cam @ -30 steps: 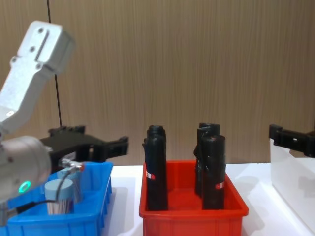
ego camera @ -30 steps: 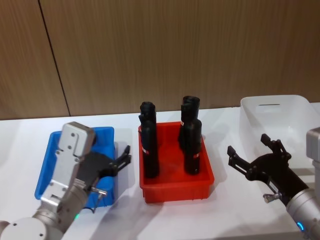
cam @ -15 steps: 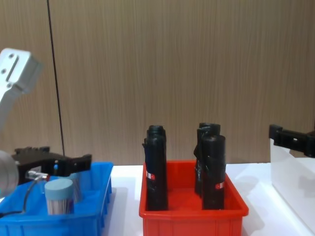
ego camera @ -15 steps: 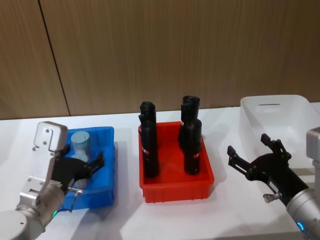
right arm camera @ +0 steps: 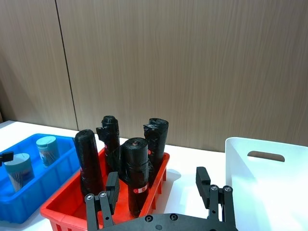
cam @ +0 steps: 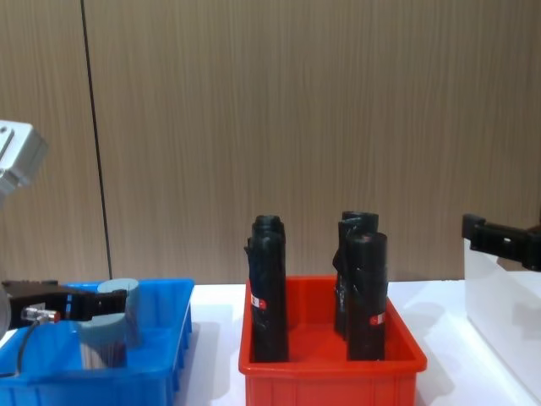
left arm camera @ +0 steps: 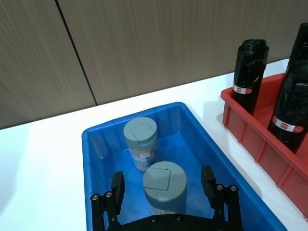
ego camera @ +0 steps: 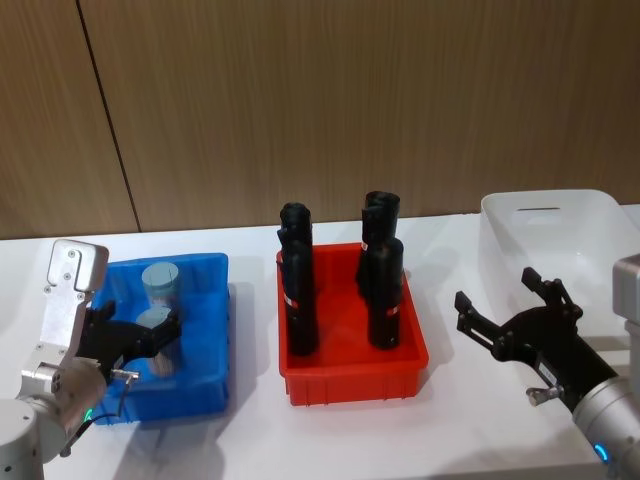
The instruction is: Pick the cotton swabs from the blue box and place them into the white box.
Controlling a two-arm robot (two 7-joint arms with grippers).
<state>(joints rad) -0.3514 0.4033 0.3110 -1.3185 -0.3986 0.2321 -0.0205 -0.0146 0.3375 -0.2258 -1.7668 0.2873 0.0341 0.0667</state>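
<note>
- While the left gripper (left arm camera: 162, 174) hangs low in the blue box (left arm camera: 192, 147), its fingers (left arm camera: 118, 185) stand wide apart on either side of the near swab jar (left arm camera: 164, 182), with a gap on each side; nothing is gripped.
- Far swab jar (left arm camera: 140, 139): upright just behind the near swab jar, towards the back wall of the blue box.
- Red bin (ego camera: 350, 385): between the blue box and the white box (ego camera: 495, 245), holding upright black cylinders (ego camera: 300, 300).
- Right gripper (ego camera: 494, 286): spread open and empty, above the table (ego camera: 250, 440) between the red bin and the white box.
- Left wrist view: looks down on both pale lids and the gaps beside the near one.
- Chest view: from the side, a black finger crosses in front of the near swab jar and hides part of it.
- Surface and room: white table; brown wood-panelled wall (ego camera: 350, 100) behind.
</note>
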